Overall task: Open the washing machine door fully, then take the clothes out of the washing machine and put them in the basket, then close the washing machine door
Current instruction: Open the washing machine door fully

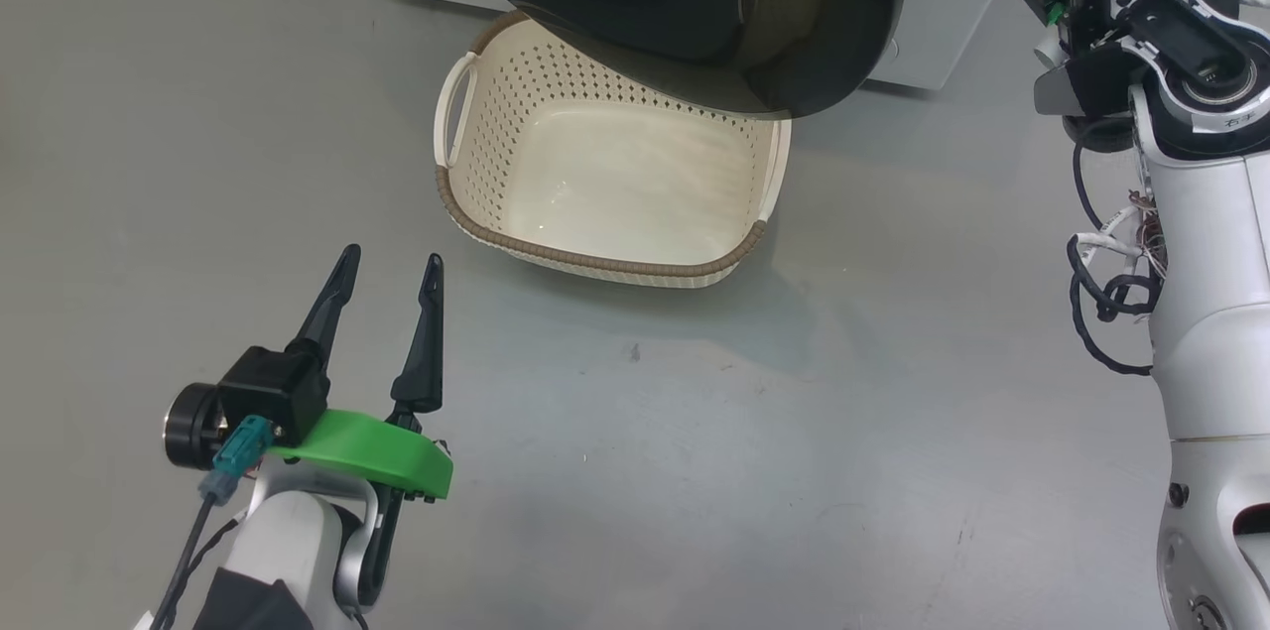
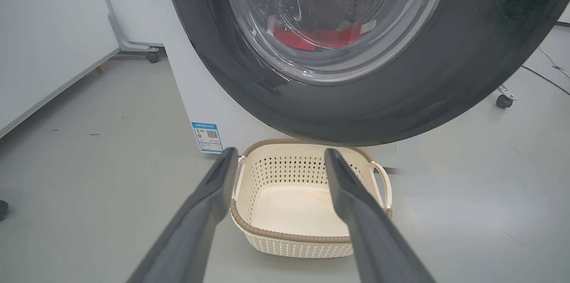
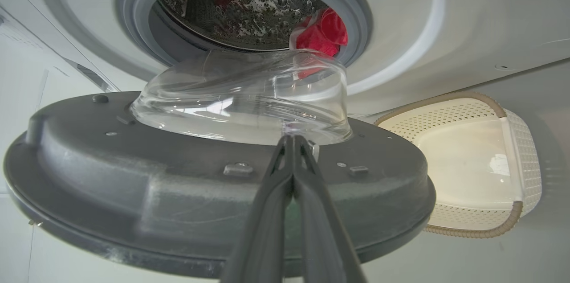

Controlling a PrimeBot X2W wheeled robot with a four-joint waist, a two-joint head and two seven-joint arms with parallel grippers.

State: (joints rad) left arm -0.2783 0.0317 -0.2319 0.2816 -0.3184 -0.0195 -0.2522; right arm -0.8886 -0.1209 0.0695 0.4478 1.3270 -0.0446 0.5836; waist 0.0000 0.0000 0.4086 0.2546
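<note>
Red clothes (image 3: 323, 33) lie in washing machine (image 3: 401, 29), washing machine door (image 1: 794, 35) part-open over empty basket (image 1: 595, 263). Left pincer (image 1: 392, 258) gapes empty near basket; right pincer (image 3: 291, 138) shut, empty, at door's inner face. Unloading, closing left.

Door partly open, red clothes in the drum, basket empty.

The washing machine door (image 1: 794, 45), a glossy black rim around a clear bulging window, stands swung out from the white washing machine (image 3: 423, 29) at the top centre of the head view. Its lower edge overhangs the far end of the basket (image 1: 595, 265). The clothes (image 3: 323, 33), bright red with white trim, lie inside the perforated steel drum (image 3: 240, 15), at the right of the opening in the right wrist view. The cream basket, perforated with a brown rim, stands upright and empty just before the machine.
</note>
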